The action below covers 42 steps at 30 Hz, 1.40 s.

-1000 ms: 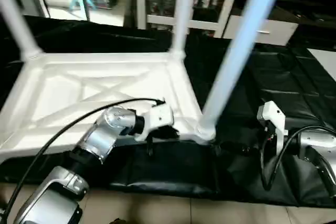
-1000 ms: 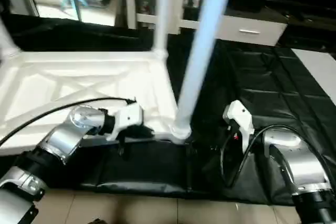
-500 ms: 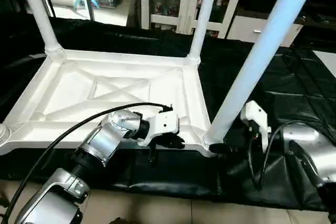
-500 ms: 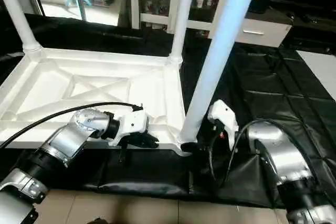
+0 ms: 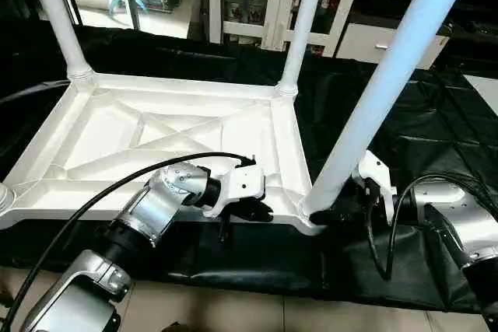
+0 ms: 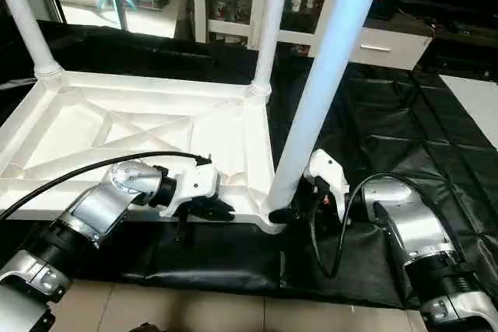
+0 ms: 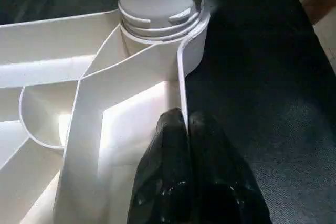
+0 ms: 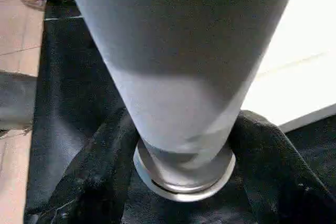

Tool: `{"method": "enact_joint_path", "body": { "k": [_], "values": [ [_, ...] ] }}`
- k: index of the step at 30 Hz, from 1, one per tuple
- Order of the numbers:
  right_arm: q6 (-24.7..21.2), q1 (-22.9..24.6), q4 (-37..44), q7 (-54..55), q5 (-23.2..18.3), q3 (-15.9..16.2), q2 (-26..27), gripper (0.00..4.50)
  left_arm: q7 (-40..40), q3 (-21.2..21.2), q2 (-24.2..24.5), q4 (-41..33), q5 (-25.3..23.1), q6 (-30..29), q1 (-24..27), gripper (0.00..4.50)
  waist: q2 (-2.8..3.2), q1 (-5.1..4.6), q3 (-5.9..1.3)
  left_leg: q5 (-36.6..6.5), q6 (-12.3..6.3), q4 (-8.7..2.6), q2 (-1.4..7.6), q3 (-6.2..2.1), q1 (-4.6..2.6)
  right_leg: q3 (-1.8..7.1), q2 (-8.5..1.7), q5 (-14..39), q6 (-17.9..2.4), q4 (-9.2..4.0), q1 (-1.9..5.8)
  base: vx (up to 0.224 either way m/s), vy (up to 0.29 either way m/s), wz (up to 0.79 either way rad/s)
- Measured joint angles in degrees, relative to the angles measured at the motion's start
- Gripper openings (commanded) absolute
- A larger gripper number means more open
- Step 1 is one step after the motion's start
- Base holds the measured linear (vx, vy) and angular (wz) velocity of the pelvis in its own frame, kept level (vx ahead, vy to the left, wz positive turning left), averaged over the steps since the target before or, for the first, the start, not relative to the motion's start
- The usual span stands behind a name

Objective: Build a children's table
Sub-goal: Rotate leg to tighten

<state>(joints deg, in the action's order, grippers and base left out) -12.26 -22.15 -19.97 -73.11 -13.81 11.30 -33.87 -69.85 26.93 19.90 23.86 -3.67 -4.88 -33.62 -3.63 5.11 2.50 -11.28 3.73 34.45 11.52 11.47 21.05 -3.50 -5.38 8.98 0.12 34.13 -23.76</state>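
1. While upside down on the black mat [image 5: 405,114], the top [image 5: 117,130] carries four upright legs
2. Left claw [image 7: 186,129]: clamped on the top's near rim
3. Right claw [image 8: 181,145]: fingers [image 8: 100,171] astride the near leg [image 5: 373,106] base, at its socket [image 5: 311,215]

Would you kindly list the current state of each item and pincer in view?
White plastic rectangular tabletop: upside down on the black mat.
Four white tapered tube legs: upright in corner sockets.
Left pincer: shut on the tabletop's rim.
Right pincer: around the near leg's base.
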Motion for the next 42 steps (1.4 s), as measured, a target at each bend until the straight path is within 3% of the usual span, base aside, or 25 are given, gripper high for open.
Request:
{"method": "enact_joint_path", "body": {
  "k": [5, 15, 20, 24, 28, 32, 35, 42],
  "values": [
    [1.37, -0.70, -1.48, -0.64, 0.22, 0.04, 0.46, 2.20, -0.04, 0.02, 0.14, -0.06, 0.00, -0.16, 0.00, 0.00, 0.00, -0.07, 0.00, 0.00, 0.00, 0.03, 0.01, 0.00, -0.05, 0.00, 0.00, -0.01, -0.01, 0.03, 0.04, 0.000, 0.000, 0.00],
    [2.03, -0.78, -3.30, 0.97, 0.48, -1.13, 2.17, 2.07, 1.37, -0.42, -0.28, 0.57, -0.56, -1.07, -0.14, 0.00, -0.07, -0.26, -0.07, 0.01, 0.01, 0.03, 0.02, 0.00, -0.21, 0.00, 0.02, -0.04, -0.05, 0.06, 0.18, 0.000, 0.000, 0.00],
    [1.00, -2.76, -8.73, 16.43, 1.55, -4.51, 8.15, 2.05, 12.71, -2.69, -5.26, 7.47, -2.94, -3.85, -3.15, 0.00, -0.07, -1.71, -0.09, 0.05, 0.08, 0.08, 0.00, -0.05, -0.73, -0.02, 0.03, 0.04, 0.08, -0.09, 0.65, 0.000, 0.000, 0.00],
    [-1.37, -6.15, -13.00, 37.92, 3.31, -9.16, 16.73, 2.02, 26.59, -5.47, -12.75, 16.57, -3.94, -9.30, -8.16, 0.00, 0.02, -3.35, -0.04, 0.06, 0.10, 0.23, -0.01, -0.17, -0.60, -0.14, -0.01, 0.05, 0.11, -0.26, 0.54, 0.000, 0.000, 0.00],
    [0.34, -8.64, -16.09, 58.20, 5.61, -12.78, 25.50, 1.99, 37.95, -8.11, -19.15, 24.31, -3.32, -10.10, -11.77, 0.00, 0.06, -4.33, -0.05, 0.08, 0.12, 0.17, -0.02, -0.33, -0.44, -0.26, 0.01, 0.03, 0.10, -0.33, 0.29, 0.000, 0.000, 0.00],
    [3.25, -9.79, -17.48, 67.43, 7.44, -13.21, 29.19, 1.99, 42.02, -8.73, -21.12, 27.14, -3.29, -8.71, -13.39, 0.00, 0.21, -3.96, -0.14, 0.09, 0.14, 0.06, -0.04, -0.29, -0.02, -0.20, 0.01, -0.38, -0.37, -0.04, -0.19, 0.000, 0.000, 0.00],
    [3.86, -10.00, -17.50, 67.84, 7.78, -13.13, 29.43, 1.98, 42.12, -8.73, -21.11, 27.14, -3.62, -7.95, -13.54, 0.00, 0.30, -3.31, -0.13, 0.08, 0.14, -0.16, -0.01, -0.22, -0.01, -0.21, 0.06, -0.30, -0.28, -0.08, -0.29, 0.000, 0.000, 0.00],
    [4.76, -10.91, -18.83, 67.70, 7.93, -13.17, 28.87, 1.98, 42.36, -8.67, -20.99, 28.66, -4.62, -5.69, -13.97, 0.00, 0.46, -3.16, -0.03, 0.09, 0.13, -0.21, 0.01, -0.13, -0.06, -0.19, 0.06, -0.28, -0.30, -0.07, -0.32, 0.000, 0.000, 0.00]
  ]
}}
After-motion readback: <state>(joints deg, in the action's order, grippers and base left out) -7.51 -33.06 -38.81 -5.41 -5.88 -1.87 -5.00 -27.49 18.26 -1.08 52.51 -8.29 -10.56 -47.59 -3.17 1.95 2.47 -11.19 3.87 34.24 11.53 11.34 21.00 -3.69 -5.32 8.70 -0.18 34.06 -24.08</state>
